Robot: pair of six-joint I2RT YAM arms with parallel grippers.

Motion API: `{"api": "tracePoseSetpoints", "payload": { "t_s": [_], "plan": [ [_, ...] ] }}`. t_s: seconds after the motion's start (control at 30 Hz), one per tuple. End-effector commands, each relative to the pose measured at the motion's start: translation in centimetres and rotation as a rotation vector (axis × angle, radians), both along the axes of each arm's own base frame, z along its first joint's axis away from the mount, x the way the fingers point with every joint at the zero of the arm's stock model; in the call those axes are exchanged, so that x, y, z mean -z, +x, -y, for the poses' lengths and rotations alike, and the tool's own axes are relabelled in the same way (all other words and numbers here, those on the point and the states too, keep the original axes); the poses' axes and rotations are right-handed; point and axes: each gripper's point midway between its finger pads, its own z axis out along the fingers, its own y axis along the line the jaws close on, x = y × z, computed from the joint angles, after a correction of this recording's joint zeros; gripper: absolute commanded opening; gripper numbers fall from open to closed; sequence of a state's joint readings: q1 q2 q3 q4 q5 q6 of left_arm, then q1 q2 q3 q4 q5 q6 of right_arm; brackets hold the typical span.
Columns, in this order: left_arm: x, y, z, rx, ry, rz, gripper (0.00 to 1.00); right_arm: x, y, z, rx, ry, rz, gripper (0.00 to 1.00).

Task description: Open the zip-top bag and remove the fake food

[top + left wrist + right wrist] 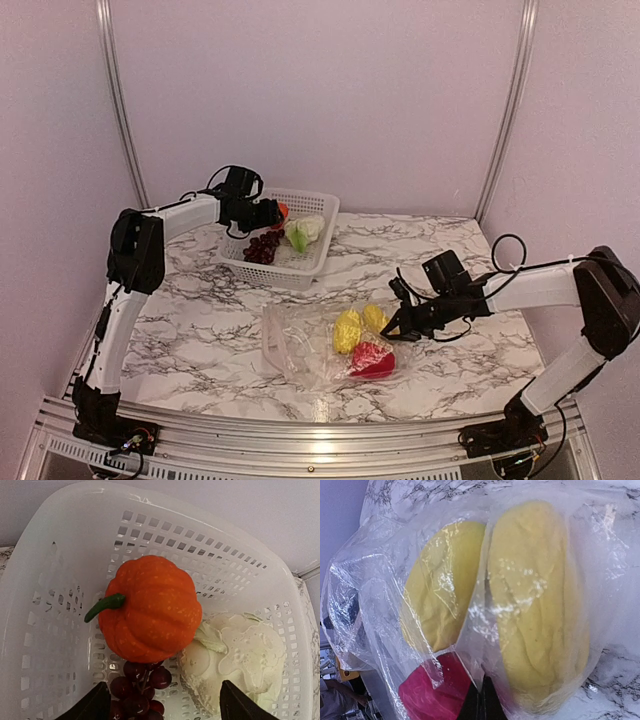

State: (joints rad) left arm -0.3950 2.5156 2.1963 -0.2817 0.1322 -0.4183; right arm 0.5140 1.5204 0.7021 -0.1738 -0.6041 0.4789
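Left fingers (95, 706) were spread wide, gripping nothing, hanging over the white basket (55, 630) toward the table's (200, 320) far edge, left of middle. The orange fruit (150, 610), grapes (142, 685) and cabbage (240, 655) already lay inside! Over by the near edge, mid-table, sat the zip-top bag (295, 345), with two yellow pieces (535, 605) and the red piece (435, 695) inside it. Right fingers (480, 705) were pressed together, apparently nipping its film. Best play, I'd say: hold that pinch firm, lift the mouth open, and give the left a clean reach.
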Motion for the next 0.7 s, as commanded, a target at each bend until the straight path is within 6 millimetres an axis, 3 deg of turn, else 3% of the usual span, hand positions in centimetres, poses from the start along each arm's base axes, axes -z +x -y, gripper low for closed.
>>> {"api": "tracePoseSetpoints", "payload": {
  "t_s": [0.0,0.1,0.13,0.17,0.3,0.5,0.53,0.67],
  "plan": [
    [-6.6,-0.6,0.2,0.056,-0.067,0.080,0.79,-0.2,0.4,-0.6,-0.018,-0.012,0.028,0.00],
    [-9.2,-2.5,-0.2,0.085,-0.073,0.091,0.83,-0.2,0.3,-0.9,-0.029,-0.010,0.033,0.00],
    [-9.1,-3.7,-0.6,0.094,-0.067,0.081,0.83,-0.3,0.3,-1.1,-0.034,-0.009,0.037,0.00],
    [-11.1,-5.0,-0.9,0.107,-0.083,0.109,0.82,-0.5,0.3,-1.3,-0.038,-0.005,0.042,0.00],
    [-12.3,-11.8,-2.8,0.135,-0.124,0.120,0.73,-0.9,0.1,-1.8,-0.054,0.011,0.057,0.00],
    [-9.2,-23.8,-5.0,0.194,-0.208,0.035,0.52,-0.8,-0.3,-2.2,-0.065,0.035,0.057,0.00],
    [-7.6,-26.1,-5.4,0.205,-0.218,0.007,0.49,-0.8,-0.4,-2.2,-0.066,0.040,0.058,0.00],
    [-5.5,-32.1,-5.7,0.268,-0.236,-0.036,0.44,-0.8,-0.6,-2.6,-0.072,0.064,0.059,0.00]
  ]
}}
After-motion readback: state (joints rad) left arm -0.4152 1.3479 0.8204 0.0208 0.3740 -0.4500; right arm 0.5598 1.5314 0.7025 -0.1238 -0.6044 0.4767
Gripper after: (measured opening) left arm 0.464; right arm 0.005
